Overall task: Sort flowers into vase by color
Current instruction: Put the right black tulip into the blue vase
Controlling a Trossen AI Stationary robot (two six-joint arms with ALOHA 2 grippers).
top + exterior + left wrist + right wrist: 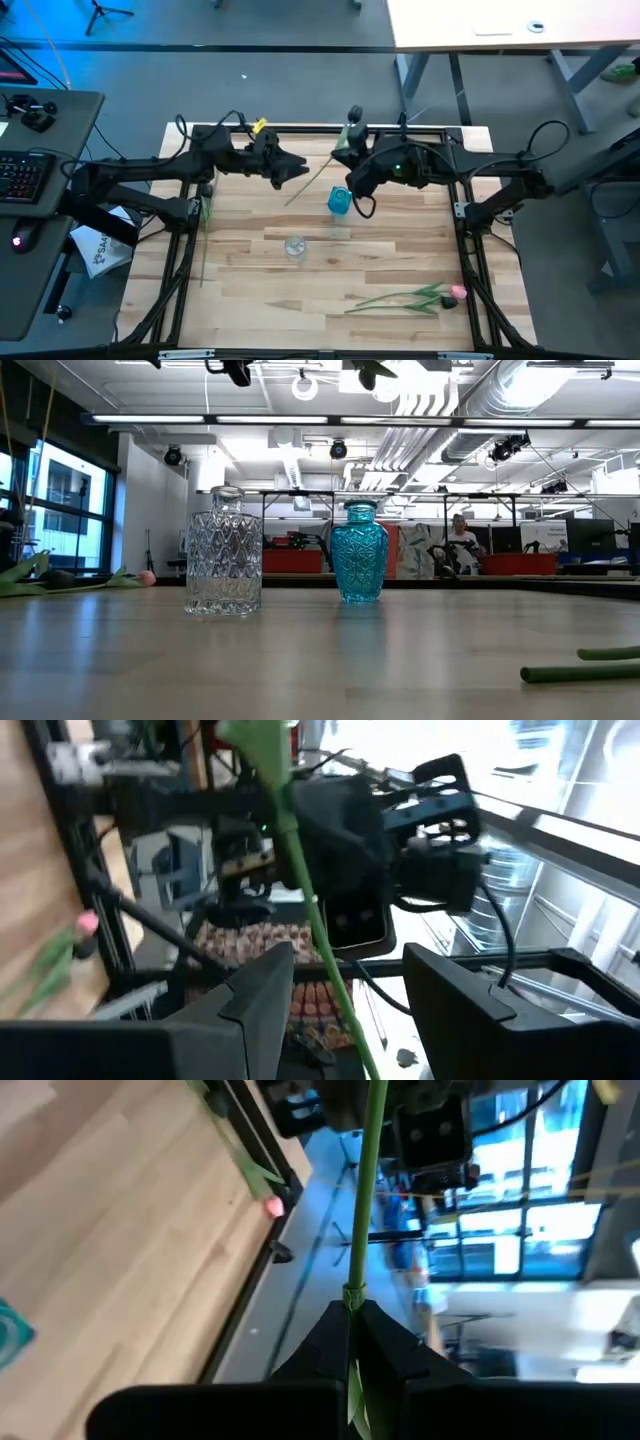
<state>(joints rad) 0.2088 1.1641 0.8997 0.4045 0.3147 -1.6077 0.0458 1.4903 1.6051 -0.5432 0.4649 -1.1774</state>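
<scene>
Green stem [312,183] spans the gap between the two grippers above the far half of the table, slanting from the left gripper [296,172] up toward the right gripper [352,150]. Right wrist view shows the right gripper [351,1323] pinched tight on the stem [365,1190]. Left wrist view shows the stem [305,890] passing between spread fingers [262,995], untouched. Blue vase [339,201] stands just below the right gripper, clear vase [294,246] nearer the front; the right arm is closer to blue. Judgement: the stem must swing upright over a vase mouth. Low view shows both vases empty; overhead shows a pink flower [420,297] lying front right.
</scene>
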